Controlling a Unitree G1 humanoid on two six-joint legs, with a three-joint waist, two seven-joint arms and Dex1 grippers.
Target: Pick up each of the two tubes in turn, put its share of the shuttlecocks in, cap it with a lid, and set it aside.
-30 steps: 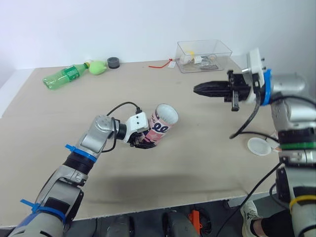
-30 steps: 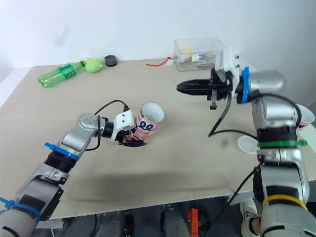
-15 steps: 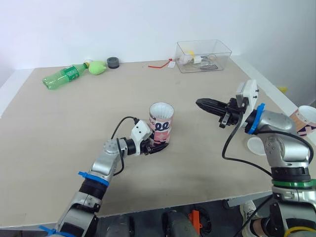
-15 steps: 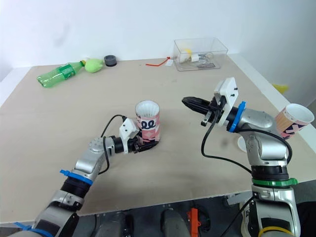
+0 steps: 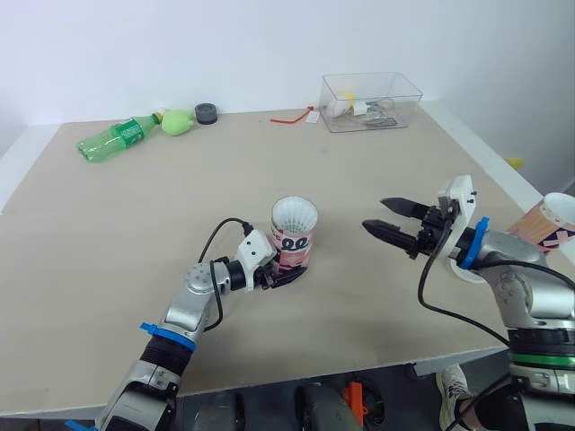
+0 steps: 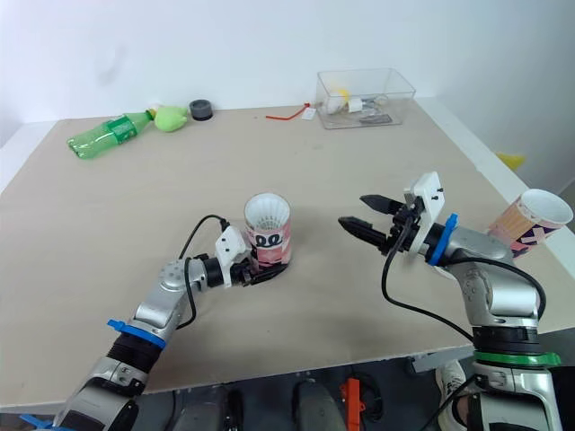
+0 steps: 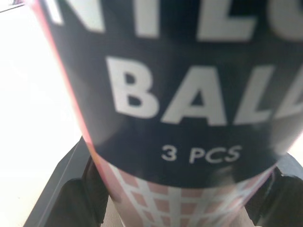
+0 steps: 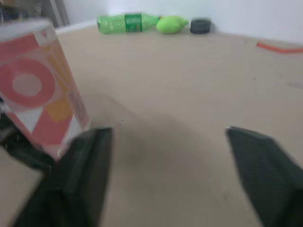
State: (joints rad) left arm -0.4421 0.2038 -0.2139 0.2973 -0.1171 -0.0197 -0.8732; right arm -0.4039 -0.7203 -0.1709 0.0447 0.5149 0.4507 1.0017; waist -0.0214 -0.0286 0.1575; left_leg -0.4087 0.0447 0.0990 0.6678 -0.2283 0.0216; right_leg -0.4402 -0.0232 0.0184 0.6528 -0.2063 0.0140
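Note:
A pink patterned tube (image 5: pixel 294 237) stands upright on the tan table (image 5: pixel 135 233), its top showing white. My left gripper (image 5: pixel 275 273) is shut on its lower part; in the left wrist view the tube's dark label (image 7: pixel 180 94) sits between the fingers (image 7: pixel 71 198). My right gripper (image 5: pixel 375 214) hovers to the tube's right, apart from it, open and holding nothing. In its wrist view the tube (image 8: pixel 40 90) stands beyond the spread fingers (image 8: pixel 80 175). A second patterned tube (image 5: pixel 548 221) shows tilted at the far right. A white lid (image 5: pixel 464 270) lies partly hidden behind my right arm.
At the back left lie a green bottle (image 5: pixel 112 137), a green lump (image 5: pixel 178 120) and a black round cap (image 5: pixel 207 113). A clear box (image 5: pixel 370 101) with small items stands at the back right, a red strip (image 5: pixel 292 117) beside it.
My left arm has turned the tilted tube upright. My right gripper came down from high on the right and went from shut to open.

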